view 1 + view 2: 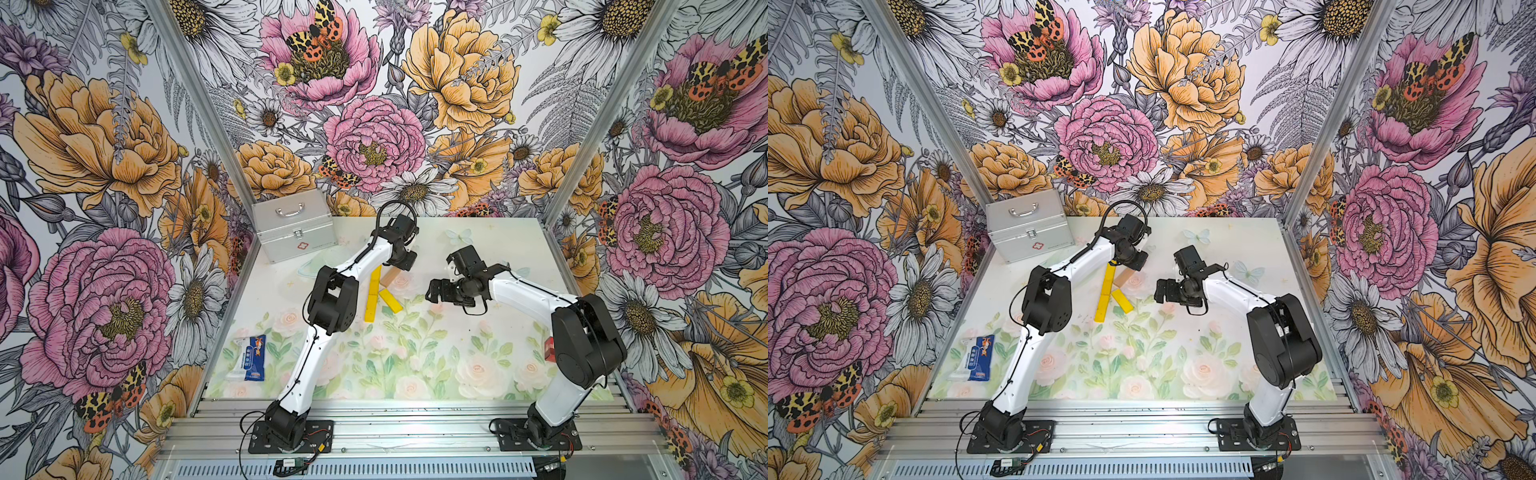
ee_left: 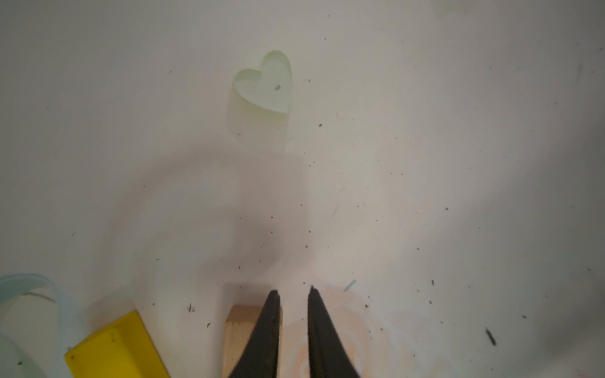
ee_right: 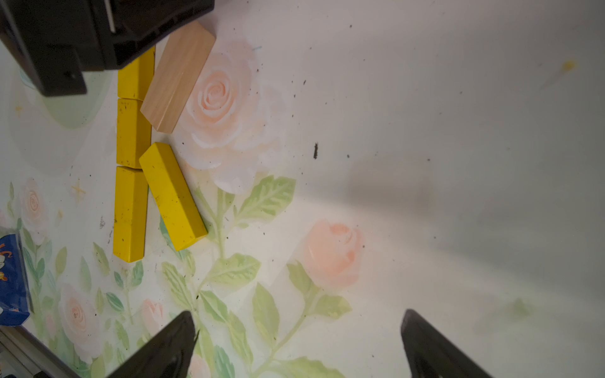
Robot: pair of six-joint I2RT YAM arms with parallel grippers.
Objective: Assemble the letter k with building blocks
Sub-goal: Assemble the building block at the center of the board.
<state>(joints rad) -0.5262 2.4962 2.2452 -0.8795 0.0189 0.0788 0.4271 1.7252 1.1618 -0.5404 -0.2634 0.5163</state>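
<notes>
1. Left wrist view: the left pincer [image 2: 293, 289] is standing narrowly parted and gripping nothing. Bare mat [image 2: 393, 163] is showing in its gap. The tan block [image 2: 242, 330] is lying just beside one finger; contact cannot be told.
2. Right wrist view: the right pincer [image 3: 299, 319] is gaping wide and empty. The letter k [image 3: 132, 131] is lying well ahead of its tips, with the yellow stem [image 3: 129, 212], the tan upper arm and the yellow lower arm [image 3: 173, 196].
3. Both top views are hiding the left pincer's fingers beneath its wrist housing [image 1: 401, 253].
</notes>
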